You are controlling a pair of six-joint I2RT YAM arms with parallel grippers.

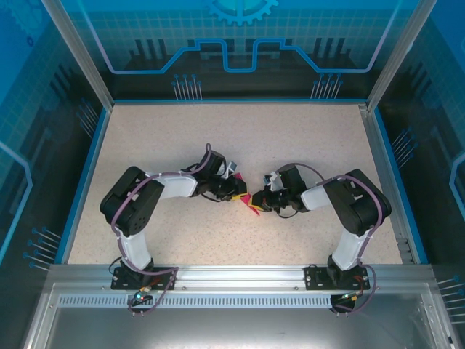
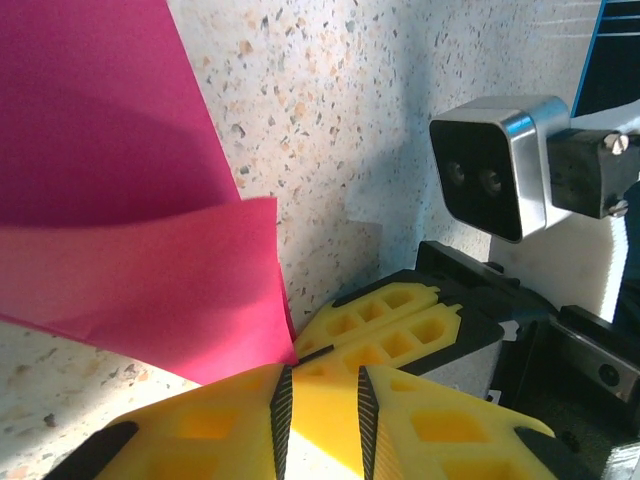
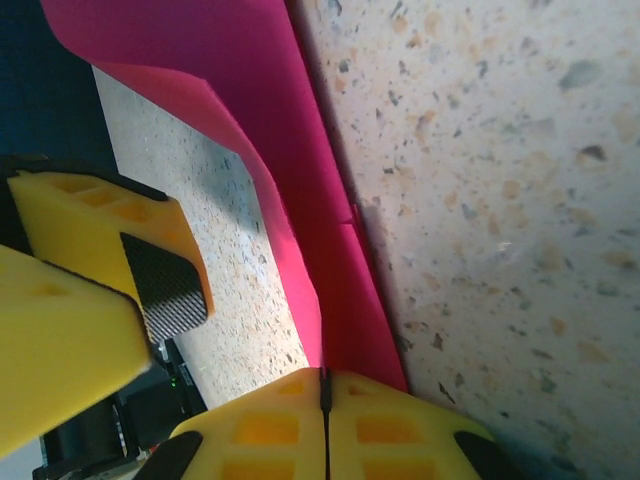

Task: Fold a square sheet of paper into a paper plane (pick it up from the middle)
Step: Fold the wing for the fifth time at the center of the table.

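Folded pink paper [image 3: 330, 260], right gripper [image 3: 325, 385] fingers pressed together pinching its edge, left gripper [image 2: 322, 390] fingers slightly spread just beside it, apparently not gripping.

The overhead view is bright and even on the table [image 1: 240, 138], with short soft shadows beside the arms, while the blue walls [image 1: 240, 43] at 9, 12 and 3 o'clock are darker. In the left wrist view the paper [image 2: 130, 150] has a darker pink band toward 9 o'clock. In the right wrist view the speckled surface at 3 o'clock is bright but blurred, and the 10 o'clock corner is dark.
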